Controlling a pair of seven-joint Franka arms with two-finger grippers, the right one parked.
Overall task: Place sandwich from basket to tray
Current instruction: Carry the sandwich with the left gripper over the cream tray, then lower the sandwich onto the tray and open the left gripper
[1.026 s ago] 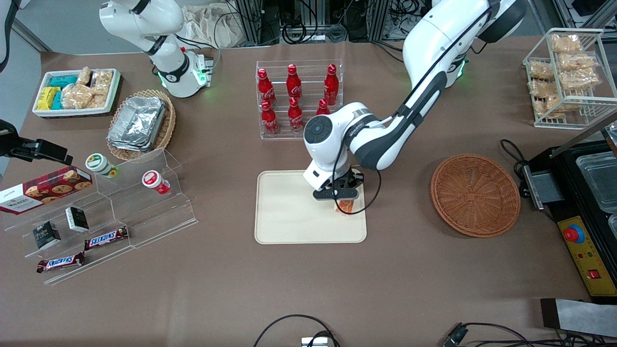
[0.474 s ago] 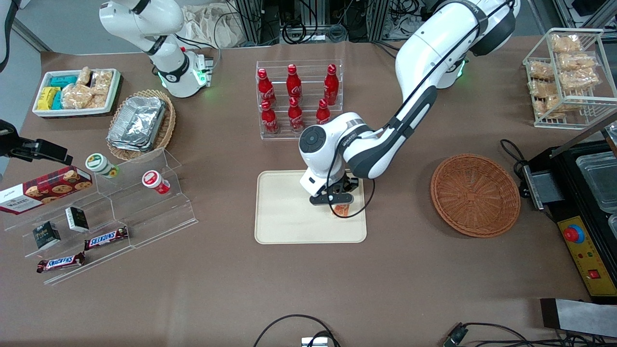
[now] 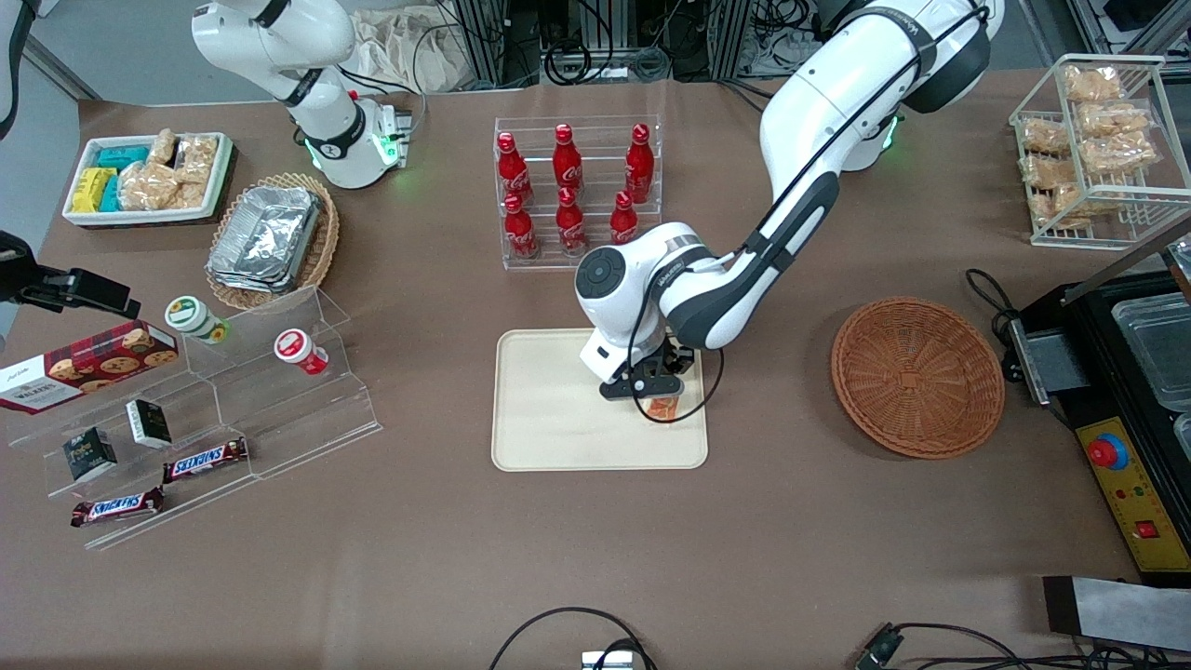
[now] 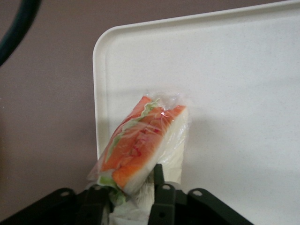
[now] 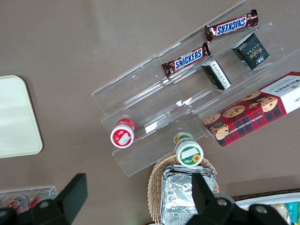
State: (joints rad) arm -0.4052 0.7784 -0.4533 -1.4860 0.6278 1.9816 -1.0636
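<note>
Left wrist view: gripper (image 4: 131,199) clamps the sandwich (image 4: 140,145) low over the tray (image 4: 243,93); advise settling it flat inside the rim before releasing.

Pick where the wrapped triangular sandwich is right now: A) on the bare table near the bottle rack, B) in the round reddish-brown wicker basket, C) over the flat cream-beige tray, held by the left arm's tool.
C: the wrapped triangular sandwich sits between the tool fingers above the cream-beige tray, near its edge; the round reddish-brown wicker basket holds nothing.
</note>
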